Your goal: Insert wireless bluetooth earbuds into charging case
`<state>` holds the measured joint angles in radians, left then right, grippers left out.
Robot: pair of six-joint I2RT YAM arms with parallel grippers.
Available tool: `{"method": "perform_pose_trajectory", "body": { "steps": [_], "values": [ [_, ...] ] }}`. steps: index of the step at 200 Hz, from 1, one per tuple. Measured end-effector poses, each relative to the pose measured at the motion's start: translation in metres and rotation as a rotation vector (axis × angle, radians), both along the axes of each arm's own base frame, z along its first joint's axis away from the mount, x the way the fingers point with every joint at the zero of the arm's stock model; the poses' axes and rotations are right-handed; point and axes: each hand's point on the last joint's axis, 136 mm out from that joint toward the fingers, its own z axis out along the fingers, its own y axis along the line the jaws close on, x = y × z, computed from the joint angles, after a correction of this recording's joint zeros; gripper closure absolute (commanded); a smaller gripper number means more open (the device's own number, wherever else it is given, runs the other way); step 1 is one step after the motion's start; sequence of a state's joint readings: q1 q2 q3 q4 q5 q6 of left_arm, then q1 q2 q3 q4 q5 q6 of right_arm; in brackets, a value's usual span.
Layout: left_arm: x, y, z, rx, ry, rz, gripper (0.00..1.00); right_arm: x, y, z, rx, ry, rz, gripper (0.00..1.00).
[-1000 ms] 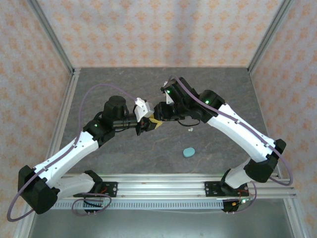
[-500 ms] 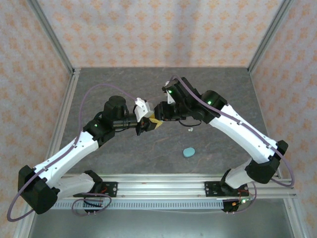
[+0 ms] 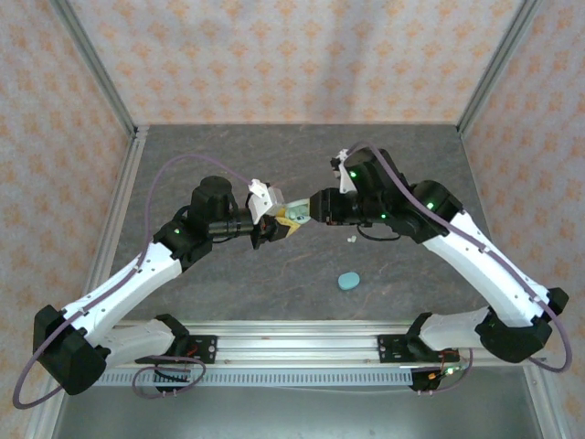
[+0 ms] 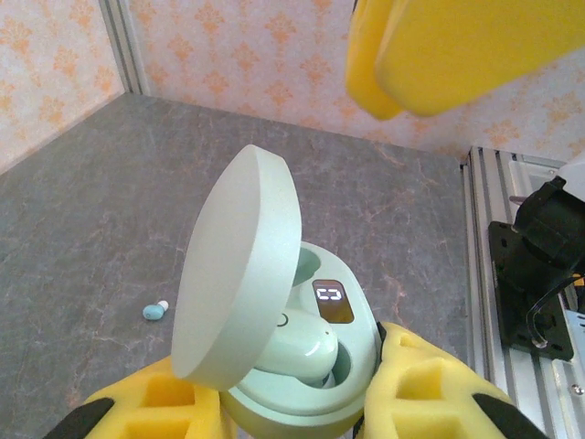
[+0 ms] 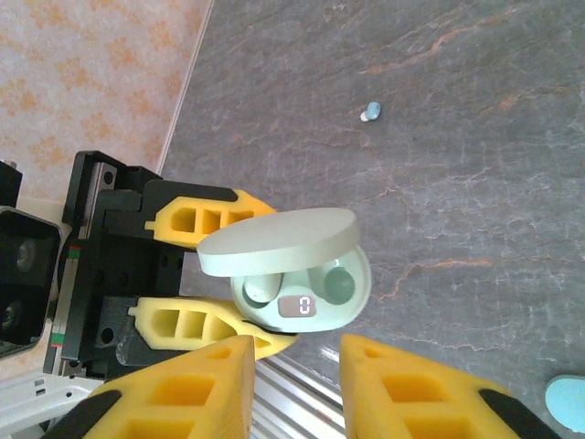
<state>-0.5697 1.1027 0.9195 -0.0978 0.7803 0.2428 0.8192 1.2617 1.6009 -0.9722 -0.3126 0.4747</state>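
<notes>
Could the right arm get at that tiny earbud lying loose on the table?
Probably yes: the earbud lies uncovered near the right tool, which looks open and empty.

The left arm [image 3: 137, 274] and the right arm [image 3: 475, 251] are built alike, with white shell links joined by rounded black joints. A thin purple cable [image 3: 183, 159] loops along each. Small green lights [image 3: 175, 231] glow on the black housings. The left tool [image 4: 292, 402] and the right tool [image 5: 297, 366] end in yellow fingers [image 5: 183, 402] moulded with rectangular hollows. Black bases [image 3: 174, 334] sit on a silver rail [image 3: 302, 346].
</notes>
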Motion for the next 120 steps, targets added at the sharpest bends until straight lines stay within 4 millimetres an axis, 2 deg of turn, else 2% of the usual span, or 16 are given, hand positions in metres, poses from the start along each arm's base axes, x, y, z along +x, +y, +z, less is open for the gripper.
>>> {"method": "perform_pose_trajectory", "body": {
  "steps": [62, 93, 120],
  "values": [
    [0.0, 0.0, 0.0, -0.004, 0.006, 0.004, 1.0, 0.01, -0.034, 0.011, -0.009, -0.048, -0.108, 0.69],
    [0.001, 0.0, 0.0, -0.003, 0.006, 0.006, 1.0, 0.022, -0.062, -0.004, -0.093, -0.036, -0.211, 0.69],
    [0.001, 0.0, 0.0, -0.002, 0.006, 0.007, 1.0, 0.036, -0.088, -0.034, -0.169, 0.026, -0.307, 0.7]
  ]
}}
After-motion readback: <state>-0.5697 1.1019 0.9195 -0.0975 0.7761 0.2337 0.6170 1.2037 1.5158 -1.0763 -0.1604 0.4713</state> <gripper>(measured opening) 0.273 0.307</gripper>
